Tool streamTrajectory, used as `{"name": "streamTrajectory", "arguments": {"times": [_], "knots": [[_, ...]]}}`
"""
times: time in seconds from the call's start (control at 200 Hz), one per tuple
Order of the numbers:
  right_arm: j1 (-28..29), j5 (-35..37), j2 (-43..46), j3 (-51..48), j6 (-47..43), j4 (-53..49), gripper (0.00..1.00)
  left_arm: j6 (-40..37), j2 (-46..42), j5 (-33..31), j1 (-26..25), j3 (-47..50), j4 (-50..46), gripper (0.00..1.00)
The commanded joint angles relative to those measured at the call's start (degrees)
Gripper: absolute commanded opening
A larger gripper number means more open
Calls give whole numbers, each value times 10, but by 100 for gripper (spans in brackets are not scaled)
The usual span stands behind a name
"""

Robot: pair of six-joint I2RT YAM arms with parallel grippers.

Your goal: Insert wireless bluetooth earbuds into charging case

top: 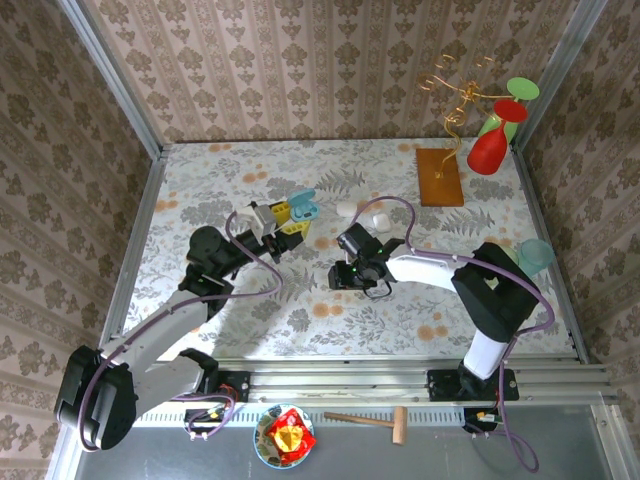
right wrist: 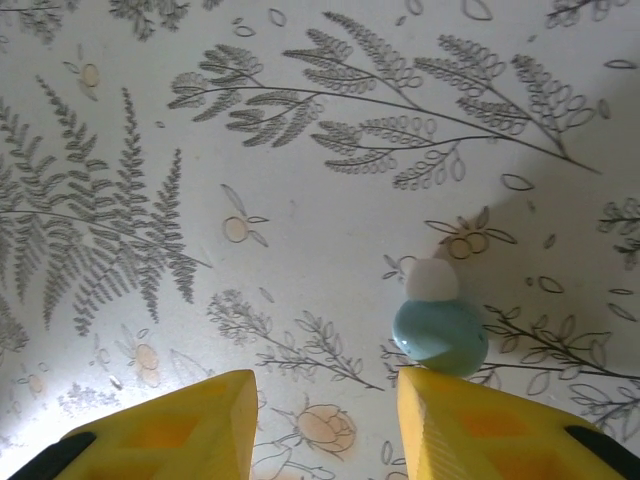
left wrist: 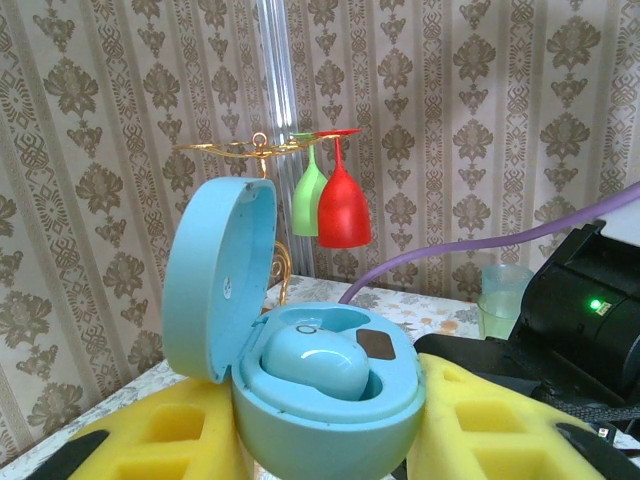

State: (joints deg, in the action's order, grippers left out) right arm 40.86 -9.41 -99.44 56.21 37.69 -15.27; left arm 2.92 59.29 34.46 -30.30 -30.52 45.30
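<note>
Clamping open case [left wrist: 220, 285] in left gripper [left wrist: 325, 435], bud [left wrist: 315, 365] inside. Holding right gripper [right wrist: 325, 390] over table [right wrist: 300, 150], jaws apart, empty, loose bud [right wrist: 440, 325] just by fingertip.

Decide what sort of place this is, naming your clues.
Probably a staged robot test booth: left arm and right arm bolted to a rail, wallpapered panels in metal framing, a flower-patterned table.

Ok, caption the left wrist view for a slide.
Left gripper grips the open blue case, lid up, one blue earbud seated inside.

Case [left wrist: 322, 425] pale blue; earbud [right wrist: 440, 335] pale blue, white tip; table [right wrist: 300, 150] fern-patterned.
</note>
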Motion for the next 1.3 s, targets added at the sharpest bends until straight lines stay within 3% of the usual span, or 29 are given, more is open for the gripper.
{"name": "streamTrajectory", "arguments": {"times": [0.0, 0.69, 1.115, 1.295], "knots": [[-3, 42, -14, 23, -18, -37, 42, -8, -8, 2, -2, -14, 5, 29], [-26, 61, -56, 71, -48, -25, 42, -13, -11, -4, -3, -11, -3, 29], [-61, 4, -42, 47, -18, 32, 40, -17, -8, -5, -2, -12, -3, 29], [-76, -46, -56, 39, -16, 47, 33, -17, -5, -3, -3, -10, -1, 29]]}}
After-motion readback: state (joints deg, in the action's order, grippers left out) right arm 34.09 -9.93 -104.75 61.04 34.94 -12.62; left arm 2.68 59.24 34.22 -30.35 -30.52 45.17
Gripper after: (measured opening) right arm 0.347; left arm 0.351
